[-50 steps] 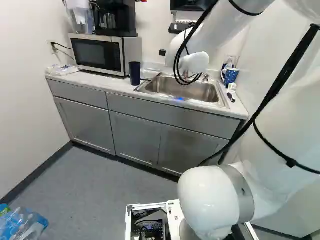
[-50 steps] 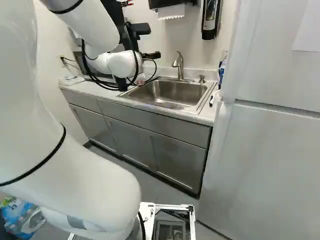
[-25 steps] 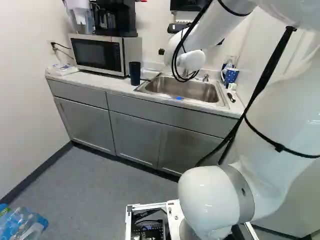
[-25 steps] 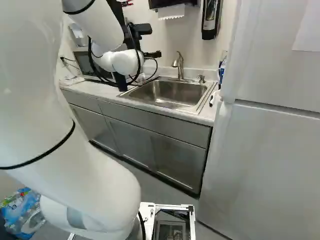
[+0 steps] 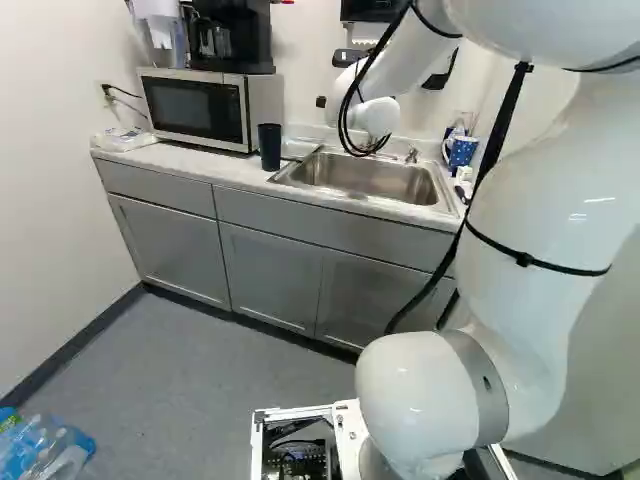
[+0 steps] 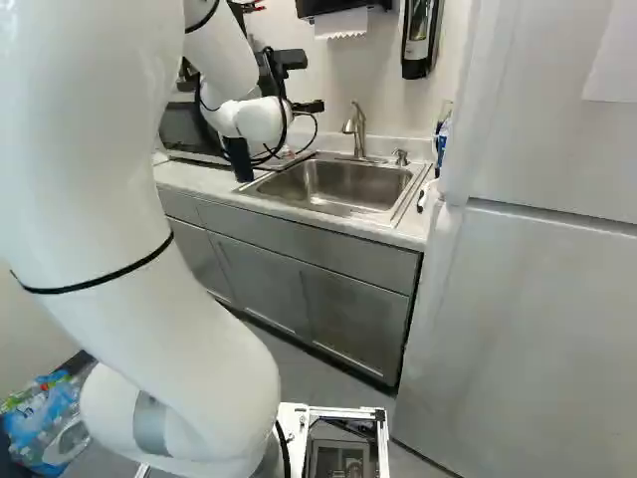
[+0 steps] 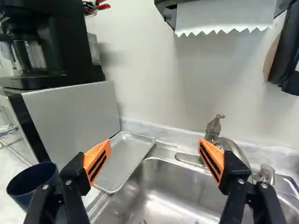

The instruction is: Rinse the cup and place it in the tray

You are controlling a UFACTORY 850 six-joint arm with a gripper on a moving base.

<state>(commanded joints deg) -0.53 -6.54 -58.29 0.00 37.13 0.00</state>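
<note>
Along the wall [image 7: 145, 84], the counter [image 5: 210, 168] bears microwave [image 5: 190, 106], cup [image 5: 270, 148], tray [image 7: 124, 158] and sink [image 6: 343, 181] — pincer [image 6: 309, 107] spread.

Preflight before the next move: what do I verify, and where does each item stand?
1. Black two-finger pincer open: ok, orange pads well apart.
2. Dark blue tapered cup upright on the pale countertop: ok.
3. Cup between the pads: not ok, it stands outside them, beside one finger.
4. Flat silver metal tray ready to receive: ok, beside the steel sink, nothing seen on it.
5. Curved metal faucet running for the rinse: not ok, no stream visible.
6. Cup empty inside: cannot tell, its interior is too dark.
</note>
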